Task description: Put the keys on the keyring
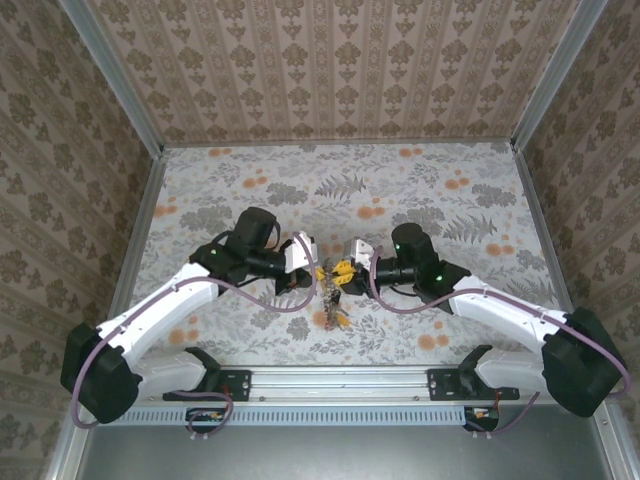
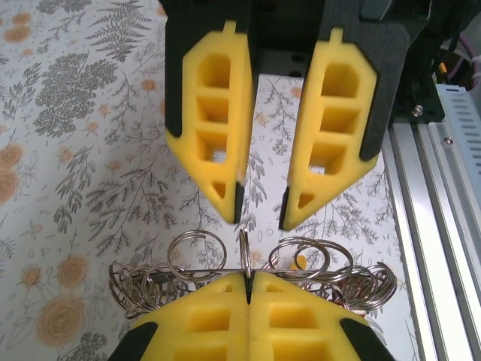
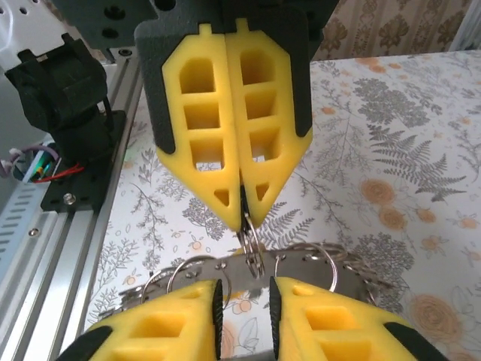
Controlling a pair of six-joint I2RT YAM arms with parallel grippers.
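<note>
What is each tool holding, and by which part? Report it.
Left tool pinches a small silver split ring by its rim; right tool, open, holds nothing.

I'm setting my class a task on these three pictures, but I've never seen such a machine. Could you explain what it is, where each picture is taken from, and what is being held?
These are two robot arms bolted at the near edge of a flower-patterned table. One picture looks down from above. The other two come from a camera on each wrist, so the yellow fingers appear close up. The left gripper is shut on a small silver ring. It is one of a bunch of rings strung along a flat metal strip, which may be the keyring seen edge-on. The right gripper faces it with its fingers apart, holding nothing.
</note>
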